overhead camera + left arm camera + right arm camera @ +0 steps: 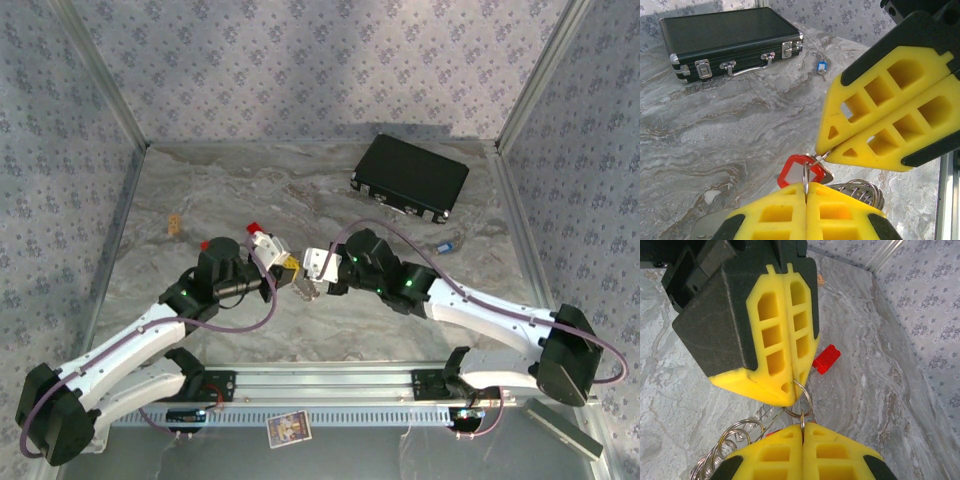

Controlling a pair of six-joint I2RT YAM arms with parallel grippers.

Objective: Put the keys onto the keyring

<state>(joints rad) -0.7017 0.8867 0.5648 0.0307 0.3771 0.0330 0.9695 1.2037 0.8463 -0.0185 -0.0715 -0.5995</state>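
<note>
Marbled tabletop (200,190), nearer than the black case (410,178): left gripper (806,192) pinches shut on a ring of the coiled keyring and right gripper (827,150) on the red key's wire loop, the two linked. Risk: opposed pulling may slip the thin loop free. The blue key (821,66) lies beside the case.

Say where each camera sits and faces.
Top external: above, behind the arm bases, looking down at table, both arms, black case.
Left wrist: on left gripper, own fingers below, facing right gripper, red key, case.
Right wrist: on right gripper, own fingers below, facing left gripper.
Shared: both wrist views show shut fingertips holding two linked rings, one in each gripper.
</note>
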